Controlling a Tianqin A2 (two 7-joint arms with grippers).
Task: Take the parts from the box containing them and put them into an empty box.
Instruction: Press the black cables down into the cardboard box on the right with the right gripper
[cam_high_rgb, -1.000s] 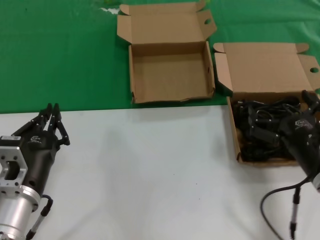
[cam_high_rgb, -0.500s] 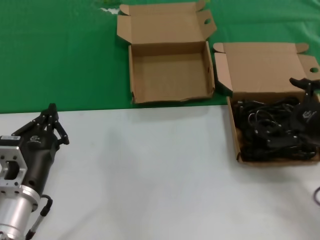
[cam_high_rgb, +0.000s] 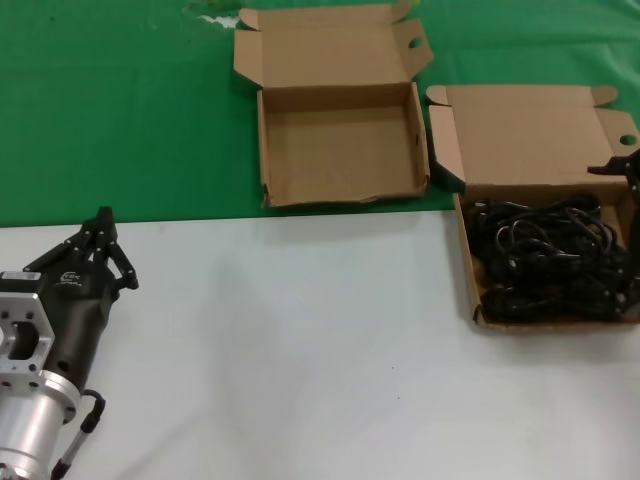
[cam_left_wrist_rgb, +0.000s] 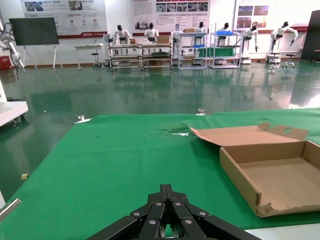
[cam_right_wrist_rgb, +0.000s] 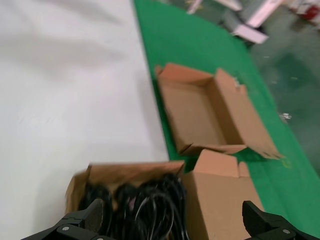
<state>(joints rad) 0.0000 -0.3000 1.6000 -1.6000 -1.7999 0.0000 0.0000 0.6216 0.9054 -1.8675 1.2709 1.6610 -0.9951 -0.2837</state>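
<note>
The parts (cam_high_rgb: 550, 262) are a tangle of thin black cords filling the box containing them (cam_high_rgb: 468, 262), at the right on the seam between white table and green cloth. They also show in the right wrist view as parts (cam_right_wrist_rgb: 147, 210). My right gripper (cam_right_wrist_rgb: 173, 216) hangs open and wide above those cords, holding nothing. Only one of its fingers (cam_high_rgb: 622, 167) shows at the head view's right edge. The empty box (cam_high_rgb: 340, 150) lies open on the green cloth, left of the full one. My left gripper (cam_high_rgb: 103, 222) rests shut at the table's near left, far from both boxes.
Both lids are folded back away from me; the full box's lid (cam_high_rgb: 530, 135) stands right beside the empty box's right wall (cam_high_rgb: 422, 140). White table (cam_high_rgb: 300, 340) spreads between my arms. The left wrist view sees the empty box (cam_left_wrist_rgb: 272, 172) across green cloth (cam_left_wrist_rgb: 125, 165).
My right gripper has shifted a little, still over the cords, carrying nothing, and is nearly out of the head view. The left gripper's fingertips have come together.
</note>
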